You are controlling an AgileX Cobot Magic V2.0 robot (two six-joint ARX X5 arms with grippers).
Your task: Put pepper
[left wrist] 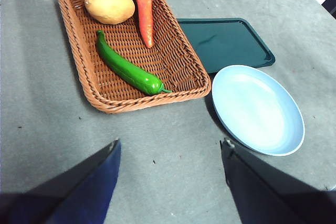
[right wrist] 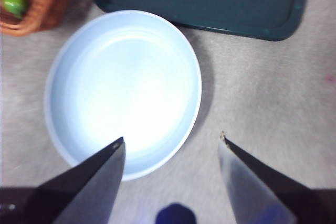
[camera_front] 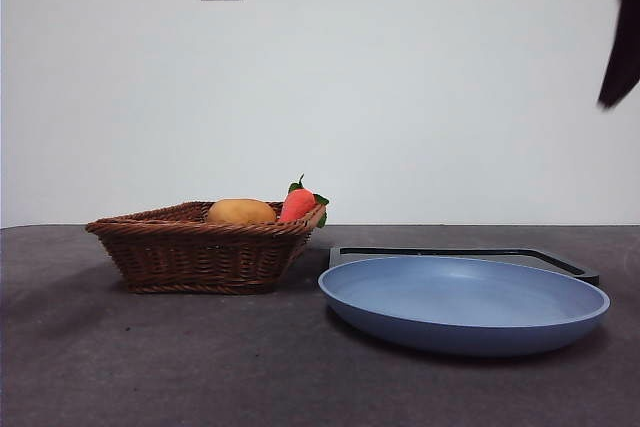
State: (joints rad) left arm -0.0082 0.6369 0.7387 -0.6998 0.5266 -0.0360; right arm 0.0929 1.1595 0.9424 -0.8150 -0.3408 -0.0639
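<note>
Still pepper [left wrist: 128, 70] in basket [left wrist: 79, 56], well apart from both arms' spread fingers [left wrist: 100, 179].

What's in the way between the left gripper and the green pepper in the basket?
Nothing visible. The left gripper hangs open above bare table, and the pepper lies uncovered in the basket, apart from the potato and carrot.

Glossy green pepper [left wrist: 128, 70] lying flat (diagonal) in basket [left wrist: 79, 61].

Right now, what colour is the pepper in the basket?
Glossy green; the pepper shows best in the left wrist view.
</note>
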